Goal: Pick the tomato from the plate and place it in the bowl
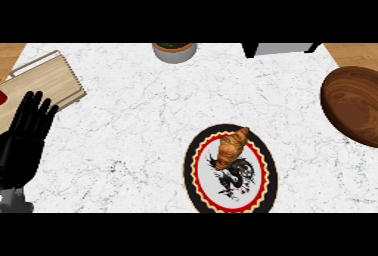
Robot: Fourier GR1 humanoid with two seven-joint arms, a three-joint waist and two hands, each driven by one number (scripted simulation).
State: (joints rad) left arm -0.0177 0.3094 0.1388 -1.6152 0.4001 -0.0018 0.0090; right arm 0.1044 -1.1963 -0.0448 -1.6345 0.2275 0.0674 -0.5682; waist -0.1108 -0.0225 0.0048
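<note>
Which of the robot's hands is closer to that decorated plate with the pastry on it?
Only the left black hand shows, resting open at the view's left edge, well apart from the round black-rimmed plate bearing the golden-brown croissant. The right hand is out of view, so they can't be compared.

Lighting even and bright across the white marble tabletop; no glare spots. Shadows faint. Wooden bowl at 3 o'clock shaded darker inside. Black robot hand at 9 o'clock shows little surface detail.
</note>
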